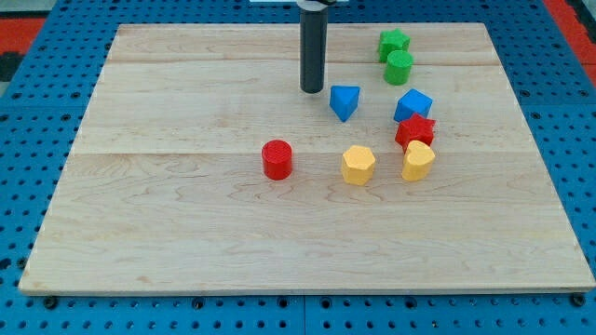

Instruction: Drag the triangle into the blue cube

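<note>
The blue triangle lies on the wooden board, right of centre near the view's top. The blue cube sits to its right, with a gap between them. My tip is the lower end of the dark rod; it stands just left of the triangle and slightly above it in the view, close to it but apart.
A green star and a green cylinder sit above the blue cube. A red star and a yellow heart-like block crowd below the cube. A yellow hexagon and a red cylinder lie near the centre.
</note>
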